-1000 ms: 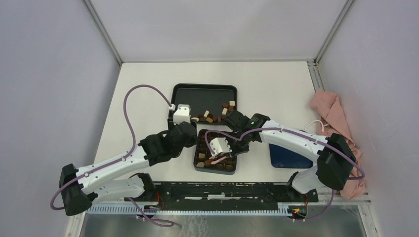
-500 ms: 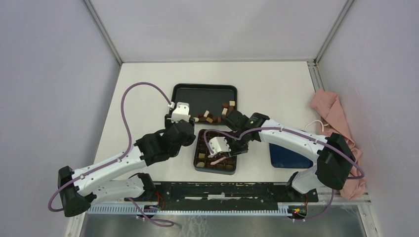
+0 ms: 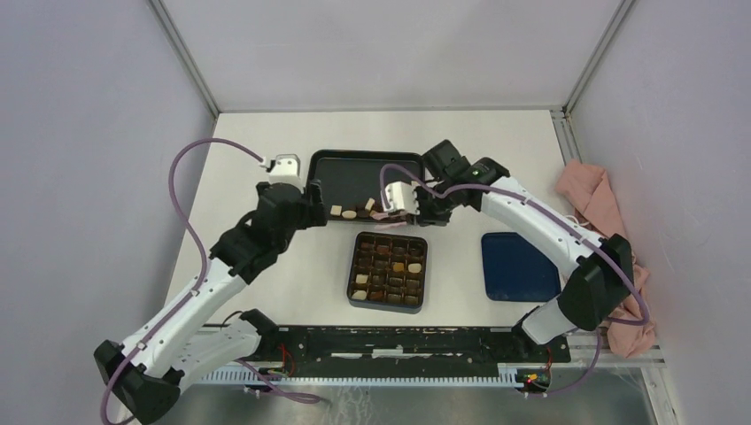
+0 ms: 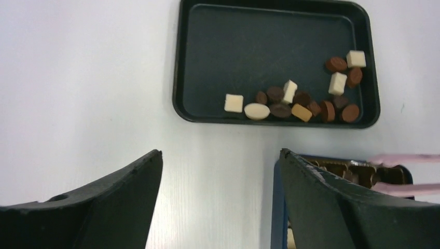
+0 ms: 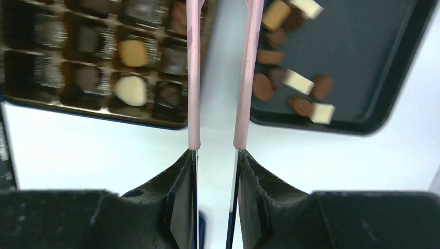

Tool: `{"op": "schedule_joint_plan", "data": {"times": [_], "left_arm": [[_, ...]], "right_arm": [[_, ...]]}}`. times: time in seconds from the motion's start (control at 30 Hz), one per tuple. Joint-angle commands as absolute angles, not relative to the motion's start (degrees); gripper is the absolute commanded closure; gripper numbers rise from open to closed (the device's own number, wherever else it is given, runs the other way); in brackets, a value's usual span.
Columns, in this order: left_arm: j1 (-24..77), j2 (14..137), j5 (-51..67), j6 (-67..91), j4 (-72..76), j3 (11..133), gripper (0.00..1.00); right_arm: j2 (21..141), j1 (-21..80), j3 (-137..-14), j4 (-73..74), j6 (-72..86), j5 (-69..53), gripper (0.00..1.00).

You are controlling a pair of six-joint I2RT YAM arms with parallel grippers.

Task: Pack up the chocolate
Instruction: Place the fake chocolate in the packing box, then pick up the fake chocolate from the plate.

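Note:
Loose chocolate [image 3: 365,211] [image 4: 290,102] [image 5: 290,78], brown and cream pieces, lies along the near side of the black tray [image 3: 363,158] [image 4: 259,46]. More pieces sit in the dark compartment box [image 3: 388,270] [image 5: 104,57], which stands in front of the tray. My right gripper [image 3: 409,211] [image 5: 215,151] is shut on the pink tweezers [image 5: 193,78] [image 4: 404,158]. The tweezer arms stand apart, reaching over the gap between box and tray; their tips are out of the wrist view. At the tray's left end my left gripper [image 3: 314,202] [image 4: 219,153] hangs open and empty over bare table.
A flat blue lid [image 3: 518,266] lies right of the box. A pink cloth [image 3: 602,212] is bunched against the right wall. Enclosure walls close the table on the left, back and right.
My right gripper has carried the tweezers from over the box back toward the tray's near edge. The left arm has swung left, away from the box, and its jaws have widened.

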State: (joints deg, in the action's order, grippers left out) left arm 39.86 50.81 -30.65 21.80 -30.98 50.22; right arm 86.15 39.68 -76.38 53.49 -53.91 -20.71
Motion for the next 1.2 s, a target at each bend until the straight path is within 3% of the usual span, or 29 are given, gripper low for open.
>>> {"op": "schedule_joint_plan", "data": {"times": [0.0, 0.1, 0.7, 1.17], "left_arm": [[29.91, 52.39, -15.92, 14.33, -26.48, 54.03, 0.09], [28.85, 53.60, -18.54, 11.79, -25.44, 53.45, 0.02], [28.37, 54.00, -23.35, 8.27, -24.96, 49.13, 0.02], [26.31, 54.32, -20.87, 8.39, -24.71, 49.14, 0.02]], "right_arm": [[91.44, 34.40, -82.32, 52.69, -54.58, -17.61, 0.63], [95.13, 32.02, -83.46, 51.14, -54.67, -14.31, 0.63], [115.59, 30.67, -99.26, 53.17, -53.35, -12.09, 0.64], [118.49, 31.95, -99.67, 53.47, -53.05, -13.17, 0.64]]}}
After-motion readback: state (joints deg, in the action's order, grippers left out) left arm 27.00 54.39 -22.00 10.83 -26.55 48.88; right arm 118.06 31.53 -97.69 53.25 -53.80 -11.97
